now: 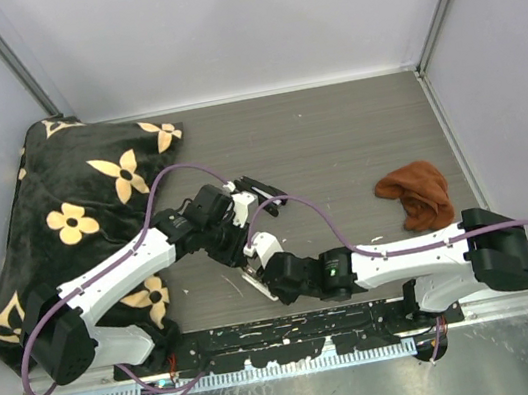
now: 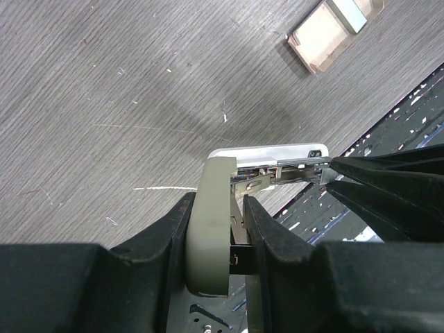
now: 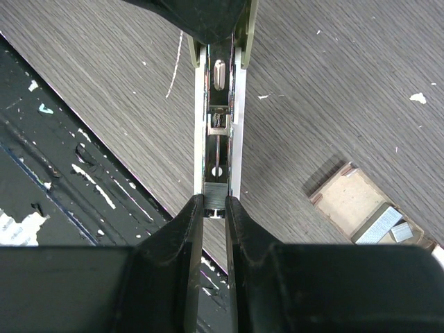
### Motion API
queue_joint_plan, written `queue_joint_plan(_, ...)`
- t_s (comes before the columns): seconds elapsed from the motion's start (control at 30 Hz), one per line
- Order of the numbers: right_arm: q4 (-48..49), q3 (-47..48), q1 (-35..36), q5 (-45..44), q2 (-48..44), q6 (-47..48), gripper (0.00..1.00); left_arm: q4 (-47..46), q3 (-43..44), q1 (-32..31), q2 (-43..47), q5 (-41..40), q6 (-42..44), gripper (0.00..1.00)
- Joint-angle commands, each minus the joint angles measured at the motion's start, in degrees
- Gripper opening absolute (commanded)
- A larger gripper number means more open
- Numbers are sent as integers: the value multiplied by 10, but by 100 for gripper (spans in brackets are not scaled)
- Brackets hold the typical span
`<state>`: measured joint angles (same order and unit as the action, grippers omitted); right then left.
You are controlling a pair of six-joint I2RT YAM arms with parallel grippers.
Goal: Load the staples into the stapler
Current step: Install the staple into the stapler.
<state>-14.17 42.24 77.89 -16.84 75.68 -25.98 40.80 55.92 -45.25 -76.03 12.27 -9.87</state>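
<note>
Overhead view of a grey wood-grain table [image 1: 335, 135] inside a white-walled enclosure. A black cushion [image 1: 83, 207] with tan flower shapes fills the left side of the frame. A crumpled brown cloth [image 1: 415, 192] lies at the right. Two white robot arms reach in from the bottom edge and meet just below the centre of the frame.

In the left wrist view, the left gripper [image 2: 218, 205] pinches the stapler [image 2: 211, 229] by its cream-green top. One black finger presses each side of it at the bottom centre of the frame. The stapler is swung open, and its shiny metal rail runs off toward the right. There the tips of the other gripper's fingers close on the rail's end.

In the right wrist view, the right gripper [image 3: 214, 202] has its fingers nearly together, squeezing the near end of the open rail at the centre of the frame. The rail runs straight up the frame, its inner spring and slider showing.

The staples [image 3: 378, 225], a short silvery strip, lie in a small open cardboard box [image 3: 347, 201] on the table at the lower right of this view. They sit apart from the stapler, and neither gripper touches them. The same box appears at the upper right of the left wrist view.
</note>
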Motion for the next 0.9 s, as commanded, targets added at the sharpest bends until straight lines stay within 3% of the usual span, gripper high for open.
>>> queue_joint_plan(0.0,6,32,5,4,-6,-13,18,-25,19,3,9,16,-8,0)
queue_joint_plan(0.87,-52,38,9,-6,-31,-23,18,-21,19,2,4,13,-5,0)
